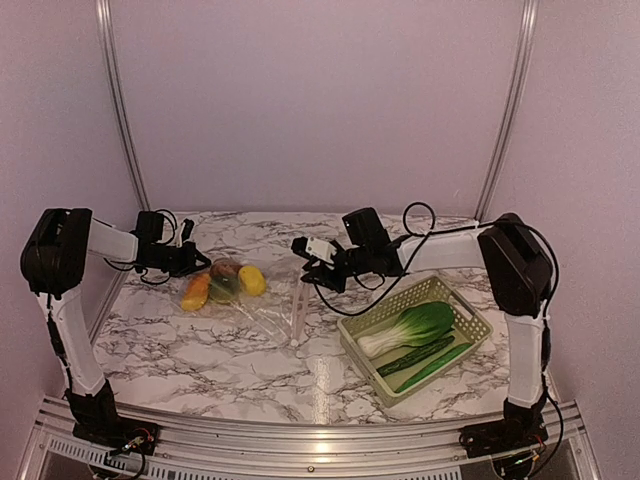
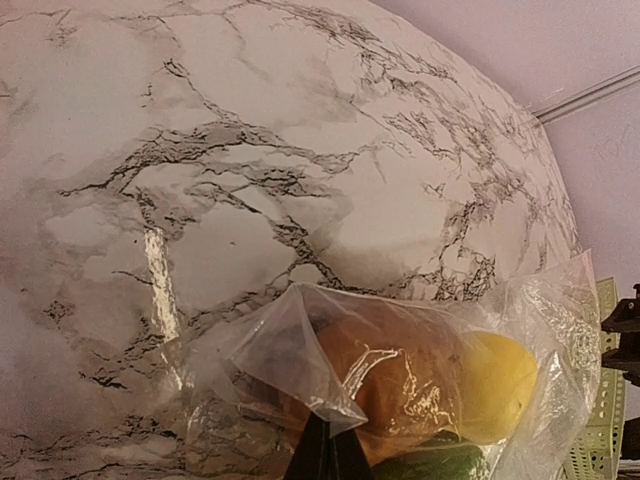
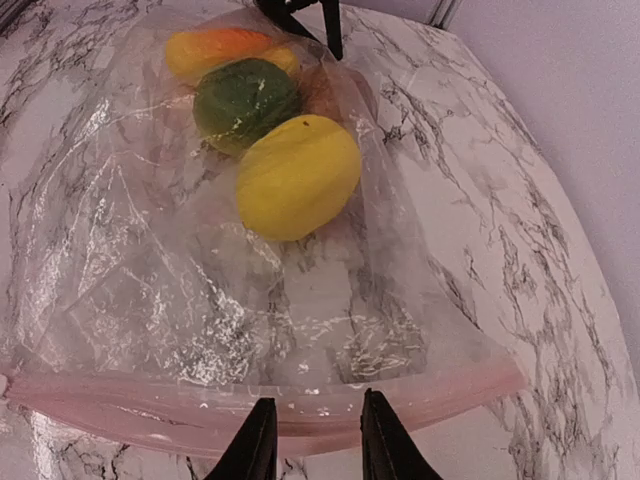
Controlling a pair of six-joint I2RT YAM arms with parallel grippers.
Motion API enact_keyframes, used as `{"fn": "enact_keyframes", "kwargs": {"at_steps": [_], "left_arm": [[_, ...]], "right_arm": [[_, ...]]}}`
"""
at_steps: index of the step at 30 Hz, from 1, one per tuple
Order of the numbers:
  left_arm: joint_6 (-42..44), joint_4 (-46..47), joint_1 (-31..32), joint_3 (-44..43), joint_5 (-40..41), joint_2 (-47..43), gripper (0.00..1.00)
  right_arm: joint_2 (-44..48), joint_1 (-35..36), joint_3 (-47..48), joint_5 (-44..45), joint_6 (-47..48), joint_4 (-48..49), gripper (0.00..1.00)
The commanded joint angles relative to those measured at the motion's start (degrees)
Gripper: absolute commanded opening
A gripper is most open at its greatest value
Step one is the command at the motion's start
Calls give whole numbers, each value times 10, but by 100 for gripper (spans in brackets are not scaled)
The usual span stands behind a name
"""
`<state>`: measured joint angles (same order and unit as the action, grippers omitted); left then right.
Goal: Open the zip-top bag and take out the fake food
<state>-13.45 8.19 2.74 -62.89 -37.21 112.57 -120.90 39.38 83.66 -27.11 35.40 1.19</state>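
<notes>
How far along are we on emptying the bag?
Done: the bok choy and cucumber lie in the basket. In hand: the left gripper pinches the closed end of the zip-top bag, and the right gripper sits open at the zipper strip. Left: the lemon, green fruit, orange-yellow fruit and potato are inside the bag.

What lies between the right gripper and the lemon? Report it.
Right wrist view: the pinkish zipper strip of the zip-top bag, then its empty crinkled plastic, separate the right gripper from the lemon.
</notes>
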Motion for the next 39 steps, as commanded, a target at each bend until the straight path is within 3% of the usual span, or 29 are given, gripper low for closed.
{"fn": "enact_keyframes", "kwargs": {"at_steps": [1, 6, 21, 33, 39], "left_arm": [[10, -28, 2, -13, -8, 16, 0], [9, -29, 2, -15, -10, 14, 0], [18, -28, 19, -8, -38, 15, 0], [52, -56, 73, -2, -33, 3, 0], [42, -34, 93, 24, -41, -5, 0]], "right_arm": [[58, 16, -56, 13, 3, 13, 27], [63, 25, -74, 30, 9, 3, 26], [-51, 34, 39, 43, 29, -24, 23], [-57, 69, 17, 49, 7, 80, 40], [-66, 77, 27, 39, -25, 86, 50]]}}
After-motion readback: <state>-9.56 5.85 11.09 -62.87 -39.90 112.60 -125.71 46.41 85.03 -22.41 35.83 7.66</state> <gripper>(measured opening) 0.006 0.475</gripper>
